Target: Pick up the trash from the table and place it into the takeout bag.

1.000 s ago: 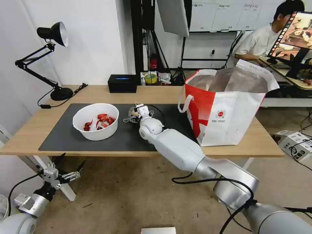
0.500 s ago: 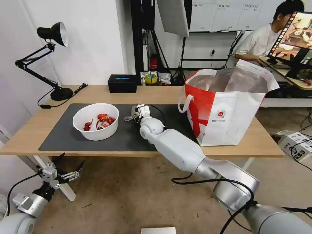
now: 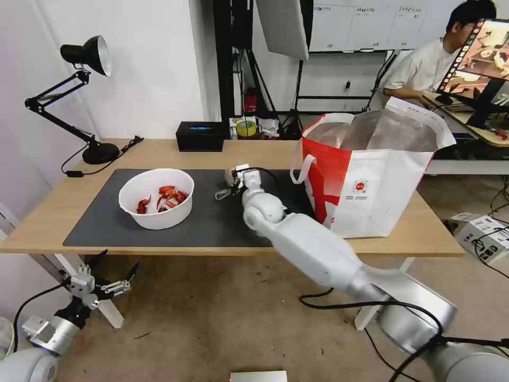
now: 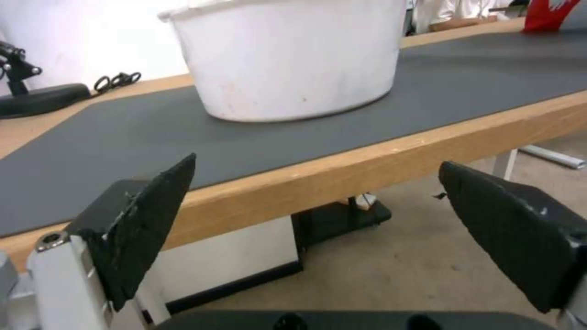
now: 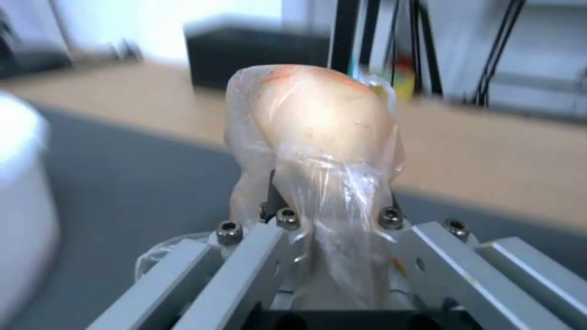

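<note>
My right gripper (image 3: 235,182) is shut on the small knotted clear bag (image 3: 228,175) and holds it well above the dark mat (image 3: 106,223), between the white bowl (image 3: 156,197) and the takeout bag (image 3: 371,180). Close up, the clear bag (image 5: 318,119) bulges out past the right gripper (image 5: 324,201), its neck pinched between the fingers. The bowl holds red crayfish shells (image 3: 165,195). The red-and-white takeout bag stands open on the right end of the table (image 3: 254,151). My left gripper (image 3: 114,269) hangs open below the table's front edge; between its fingers (image 4: 153,215) the bowl (image 4: 287,55) shows.
A black tissue box (image 3: 200,136) sits at the table's back edge. A black desk lamp (image 3: 85,95) stands at the back left corner. To the right stands another desk with a monitor (image 3: 477,58), and a white box (image 3: 480,233) lies on the floor.
My right arm has moved to the right, carrying the clear bag away from the bowl and closer to the takeout bag. The left arm has stayed put.
</note>
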